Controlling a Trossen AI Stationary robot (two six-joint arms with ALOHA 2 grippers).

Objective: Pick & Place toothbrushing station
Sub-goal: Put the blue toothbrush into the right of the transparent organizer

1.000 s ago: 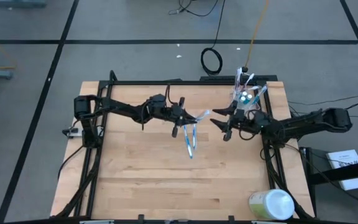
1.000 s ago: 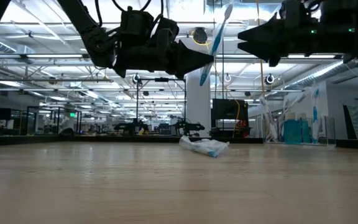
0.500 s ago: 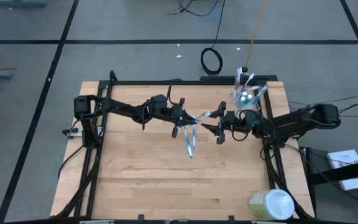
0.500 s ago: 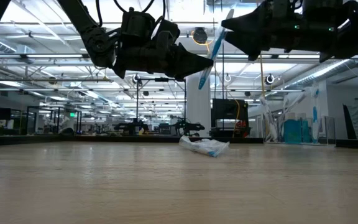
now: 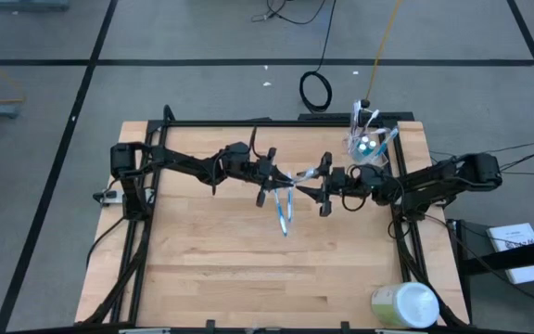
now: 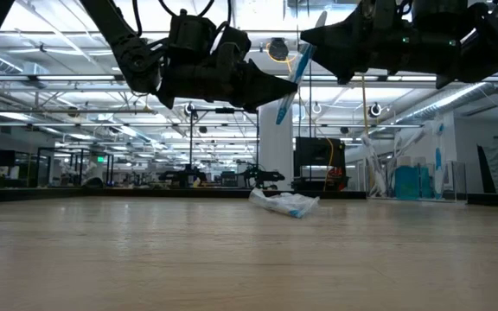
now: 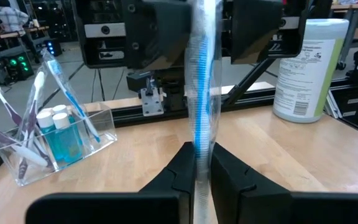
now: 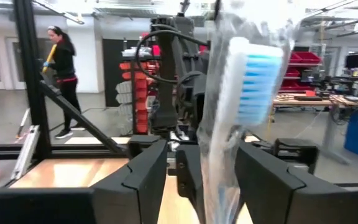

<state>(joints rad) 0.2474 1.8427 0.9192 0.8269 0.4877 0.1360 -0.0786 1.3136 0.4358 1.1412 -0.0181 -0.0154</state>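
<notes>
Toothbrush [image 6: 296,67] in its clear wrapper hangs in the air between my two arms, well above the bench [image 5: 211,250]. My left tool [image 7: 199,171] is clenched on its lower handle; in the left wrist view the two fingers press against the wrapped shaft, and the brush stands up from them, head away from the tool.

My right tool [image 8: 201,177] has its two fingers spread on either side of the brush head, bristles facing the camera, a gap showing on each side. I read it as not yet gripping.

What the coming move turns on, as I judge it: the brush's long axis runs steeply, blue tip high toward the right arm, handle low in the left tool. The right tool meets it at the head end, so it is the nearer arm for carrying on.

Behind the right arm, at the bench's far right corner, sits the clear cup [image 5: 367,148] already holding several brushes and small tubes. More wrapped brushes [image 5: 284,209] lie on the bench under the handover point. A large green-and-white container [image 5: 403,304] stands at the near right corner, well apart.
</notes>
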